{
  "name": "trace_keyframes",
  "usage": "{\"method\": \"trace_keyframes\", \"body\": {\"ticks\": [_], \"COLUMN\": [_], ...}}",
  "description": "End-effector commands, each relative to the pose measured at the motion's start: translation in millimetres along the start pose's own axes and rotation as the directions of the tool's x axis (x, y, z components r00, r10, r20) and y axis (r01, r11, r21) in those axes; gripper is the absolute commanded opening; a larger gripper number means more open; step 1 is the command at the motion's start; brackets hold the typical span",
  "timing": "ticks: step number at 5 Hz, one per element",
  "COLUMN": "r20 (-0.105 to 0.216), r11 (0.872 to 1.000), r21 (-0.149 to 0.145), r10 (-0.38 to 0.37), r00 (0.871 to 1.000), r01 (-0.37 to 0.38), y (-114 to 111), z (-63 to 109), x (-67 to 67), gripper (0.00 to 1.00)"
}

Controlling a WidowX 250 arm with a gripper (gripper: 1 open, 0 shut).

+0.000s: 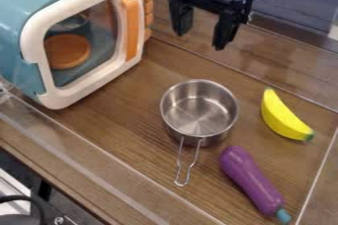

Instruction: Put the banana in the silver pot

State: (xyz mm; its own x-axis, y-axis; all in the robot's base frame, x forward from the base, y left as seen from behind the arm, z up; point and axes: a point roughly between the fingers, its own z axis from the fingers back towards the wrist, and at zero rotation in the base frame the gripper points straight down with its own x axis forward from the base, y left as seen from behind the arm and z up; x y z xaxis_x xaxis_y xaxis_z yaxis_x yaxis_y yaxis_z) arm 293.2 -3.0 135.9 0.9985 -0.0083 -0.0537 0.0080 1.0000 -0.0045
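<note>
Camera view: from above, angled
Gripper (204,27): hung released, fingers apart, at the top
Banana (284,116): lay below and to the gripper's right in view, well apart, beside the pot (200,111)

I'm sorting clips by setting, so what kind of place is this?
Probably a play-kitchen robot setup on a wooden counter: the teal toy microwave, the small steel pot and the smooth toy-like banana suggest it.
</note>
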Motion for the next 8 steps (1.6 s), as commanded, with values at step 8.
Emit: {"method": "trace_keyframes", "body": {"ticks": [8], "r20": [0.023], "r11": [0.828], "r21": [-0.182], "r10": [0.542], "r00": [0.840], "r01": [-0.530], "y": [-123], "z": [-80.8], "x": [50.6], "gripper": [1.00]}}
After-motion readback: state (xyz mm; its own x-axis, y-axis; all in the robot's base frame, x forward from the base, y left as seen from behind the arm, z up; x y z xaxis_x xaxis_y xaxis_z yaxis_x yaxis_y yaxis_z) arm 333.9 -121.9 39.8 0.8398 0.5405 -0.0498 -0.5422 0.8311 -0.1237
